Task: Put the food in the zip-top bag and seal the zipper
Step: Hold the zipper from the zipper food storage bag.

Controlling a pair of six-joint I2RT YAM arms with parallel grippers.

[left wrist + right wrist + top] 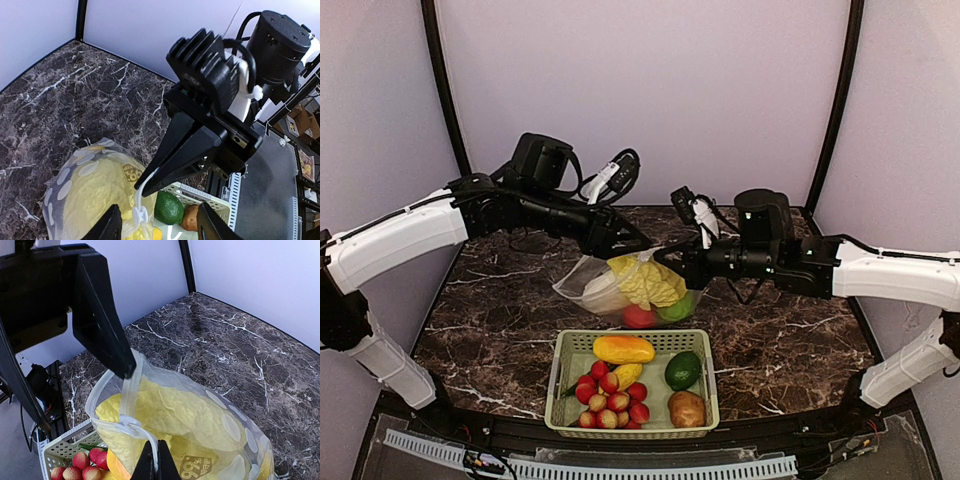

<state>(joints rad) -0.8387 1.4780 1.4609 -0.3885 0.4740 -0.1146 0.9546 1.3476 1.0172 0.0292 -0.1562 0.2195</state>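
A clear plastic zip-top bag (582,287) printed with white dots hangs between the two arms above the dark marbled table (490,310), just behind a pale green slotted plastic basket (711,385). Seen from above, the bag is stuffed with a crinkled pale yellow napa cabbage (645,280). A glossy red bell pepper (638,318) and a green apple (678,308) sit at its low end (neither wrist camera shows these two clearly). I cannot tell whether the bag touches the table.

The right gripper (155,461) has its two fingers pressed together on the zipper (127,422), a thin white strip along the bag's mouth. Its own camera shows that pinch at the bottom edge. The left wrist camera shows it from the other side, the black jaws meeting in a point on the strip.

The left gripper (159,224) stands with its fingers well apart; the strip runs down between them and neither finger grips it. Only the right wrist view shows one black fingertip (126,369) meeting the raised rim of the mouth, which gapes open.

The overhead view alone lays out the basket's load: an oblong yellow-orange fruit (623,349), a dark green avocado (682,371), a brown potato (686,408) and a cluster of small red fruits (610,400).
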